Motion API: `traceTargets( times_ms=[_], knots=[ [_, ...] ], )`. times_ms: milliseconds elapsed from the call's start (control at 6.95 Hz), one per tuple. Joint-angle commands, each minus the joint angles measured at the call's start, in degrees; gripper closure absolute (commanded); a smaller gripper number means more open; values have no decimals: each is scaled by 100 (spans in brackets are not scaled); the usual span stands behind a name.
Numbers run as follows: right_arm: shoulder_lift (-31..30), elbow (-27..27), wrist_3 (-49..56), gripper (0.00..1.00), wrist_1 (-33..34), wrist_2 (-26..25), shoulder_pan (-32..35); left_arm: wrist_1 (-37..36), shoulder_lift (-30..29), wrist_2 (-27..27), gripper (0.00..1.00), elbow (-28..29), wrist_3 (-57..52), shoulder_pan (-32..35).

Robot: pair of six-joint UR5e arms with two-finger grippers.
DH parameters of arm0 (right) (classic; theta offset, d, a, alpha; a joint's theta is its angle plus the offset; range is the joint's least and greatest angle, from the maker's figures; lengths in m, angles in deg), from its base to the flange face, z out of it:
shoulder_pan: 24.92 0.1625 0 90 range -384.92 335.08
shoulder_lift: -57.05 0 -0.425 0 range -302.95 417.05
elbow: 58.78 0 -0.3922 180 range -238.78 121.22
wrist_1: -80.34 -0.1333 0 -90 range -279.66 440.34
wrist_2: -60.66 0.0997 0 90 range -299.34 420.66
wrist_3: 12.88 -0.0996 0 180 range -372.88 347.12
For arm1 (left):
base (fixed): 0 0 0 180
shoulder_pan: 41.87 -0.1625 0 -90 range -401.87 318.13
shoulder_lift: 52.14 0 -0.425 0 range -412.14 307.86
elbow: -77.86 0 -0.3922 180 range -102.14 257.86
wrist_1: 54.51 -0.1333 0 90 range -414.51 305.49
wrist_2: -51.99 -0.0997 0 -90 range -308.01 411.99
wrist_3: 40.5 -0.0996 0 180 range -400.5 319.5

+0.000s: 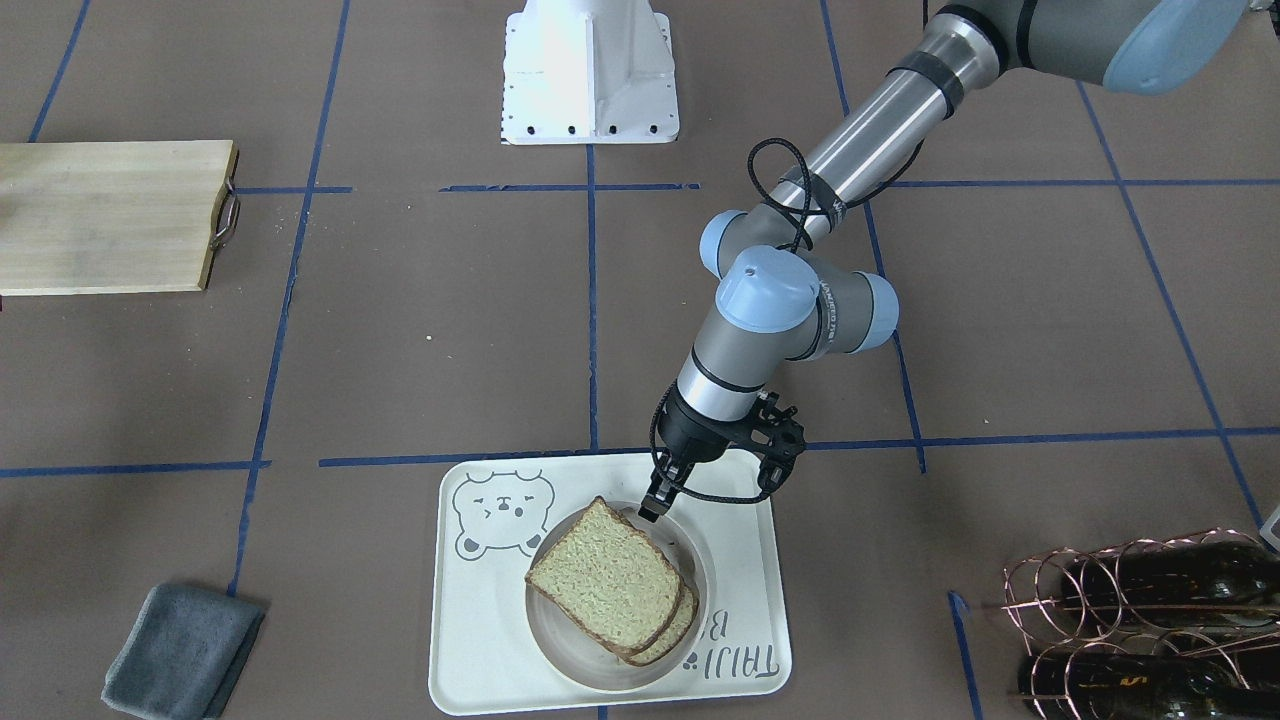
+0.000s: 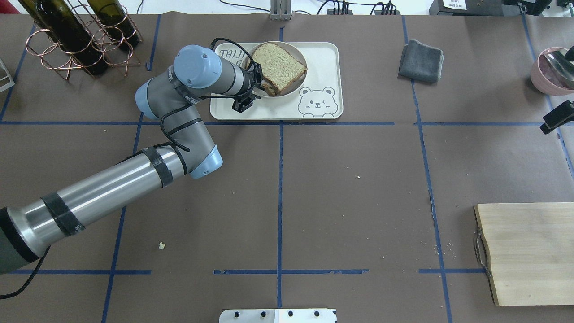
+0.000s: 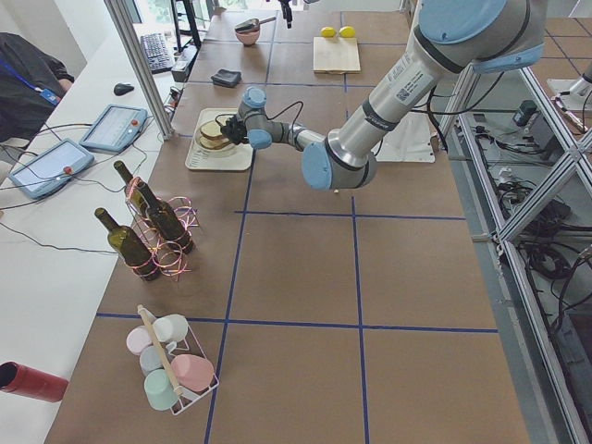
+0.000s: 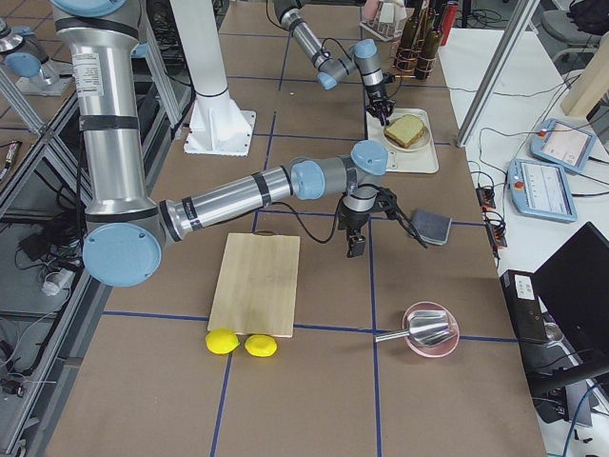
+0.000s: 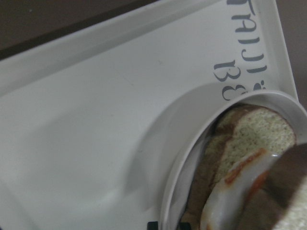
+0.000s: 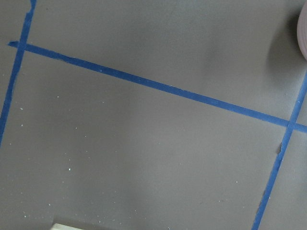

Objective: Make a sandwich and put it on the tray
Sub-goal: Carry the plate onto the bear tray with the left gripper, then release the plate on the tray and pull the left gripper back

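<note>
The sandwich (image 1: 605, 580) lies on a small round white plate (image 1: 692, 562) that rests on the cream bear tray (image 1: 480, 640) at the table's operator-side edge. Its top bread slice covers the lower one. In the left wrist view the white egg with orange yolk (image 5: 230, 196) shows between the slices. My left gripper (image 1: 650, 508) is at the plate's rim on the robot side, with its narrow jaws either side of the rim. My right gripper (image 2: 556, 117) hangs over bare table far from the tray, and I cannot tell its state.
A wooden cutting board (image 1: 110, 215) lies on the robot's right side, with two lemons (image 4: 243, 343) beyond it. A grey cloth (image 1: 180, 650) lies beside the tray. A copper rack with wine bottles (image 1: 1140, 620) stands on the other side. A pink bowl (image 2: 551, 72) is at the far right.
</note>
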Motion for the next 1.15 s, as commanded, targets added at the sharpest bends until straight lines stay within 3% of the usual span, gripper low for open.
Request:
traceTargets(
  times_ms=[0, 288, 576, 863, 1007],
  knots=[
    [9, 0, -3, 0, 0, 0, 1, -493, 743, 442, 29, -1308, -441, 33],
    [35, 0, 14, 0, 9, 0, 88, -1765, 1501, 665, 28, -2995, -1159, 33],
    [-61, -113, 311, 0, 9, 17, 368, -3093, 2221, 666, 23, -4595, -2772, 85],
    [-70, -682, 1230, 0, 0, 349, 965, -4393, 2452, 701, 2, -5461, -4388, 522],
    [-61, -920, 1541, 0, 9, 447, 1212, -4974, 2549, 849, 1, -5708, -5380, 908]
  ],
)
